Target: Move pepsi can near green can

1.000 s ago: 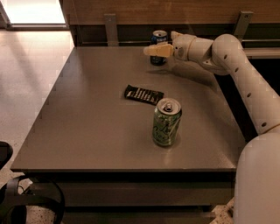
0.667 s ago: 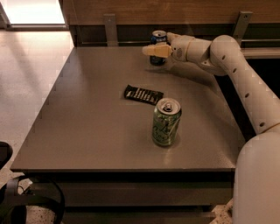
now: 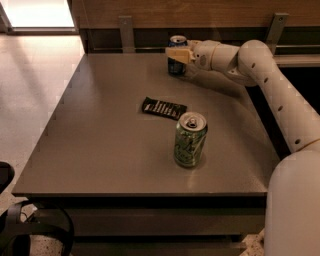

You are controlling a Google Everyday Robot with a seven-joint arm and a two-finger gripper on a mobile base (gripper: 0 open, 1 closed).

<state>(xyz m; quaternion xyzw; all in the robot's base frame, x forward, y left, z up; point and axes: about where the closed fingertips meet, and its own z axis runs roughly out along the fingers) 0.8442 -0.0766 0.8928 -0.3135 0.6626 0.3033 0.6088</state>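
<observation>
The gripper (image 3: 176,52) is at the top of the upright blue can (image 3: 176,69), its grip impossible to tell, while the green can (image 3: 190,140) stands well apart, nearer the robot's body than the gripper.

We are looking across a grey-brown table (image 3: 100,150) that is filling most of the view, with the gripper (image 3: 176,54) hovering at its far edge. Behind it a wooden panel (image 3: 200,15) is running along the wall, and two grey brackets (image 3: 126,32) are standing upright beneath it. On the left a pale speckled floor (image 3: 35,100) is catching bright light (image 3: 40,12) that is pouring in from the top corner, perhaps through a window or doorway.
</observation>
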